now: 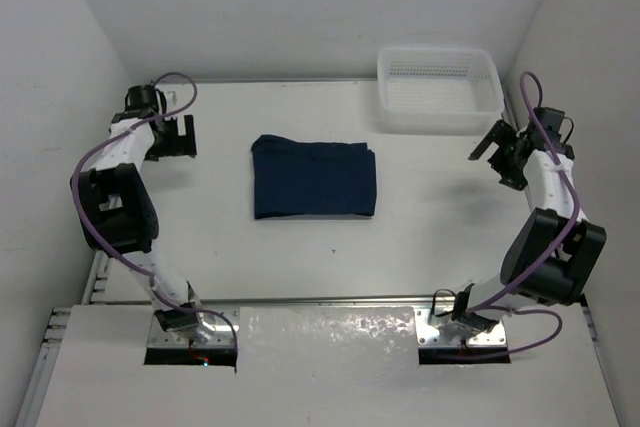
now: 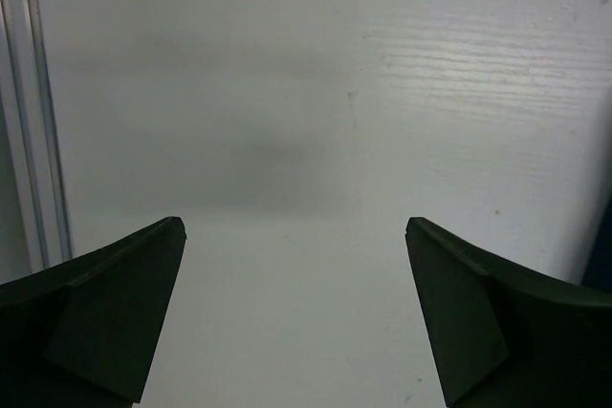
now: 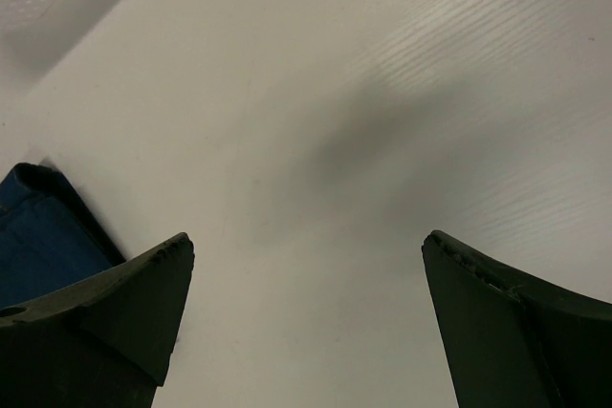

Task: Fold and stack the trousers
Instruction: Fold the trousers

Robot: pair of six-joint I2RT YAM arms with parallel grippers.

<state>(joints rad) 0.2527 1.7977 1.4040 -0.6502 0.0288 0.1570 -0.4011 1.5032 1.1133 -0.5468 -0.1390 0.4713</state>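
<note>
The trousers (image 1: 314,177) lie folded into a compact dark navy rectangle in the middle of the white table. A corner of the trousers (image 3: 43,236) shows at the left edge of the right wrist view. My left gripper (image 1: 172,136) hovers well to the left of the fold, its jaws wide open over bare table (image 2: 296,236). My right gripper (image 1: 497,153) hangs far off to the right of the fold, also open with nothing between its fingers (image 3: 306,246). Neither gripper touches the cloth.
A white plastic mesh basket (image 1: 439,87) stands at the back right of the table, close behind the right gripper. White walls close in the table on the left, back and right. A metal rail (image 2: 33,131) runs along the table's left edge.
</note>
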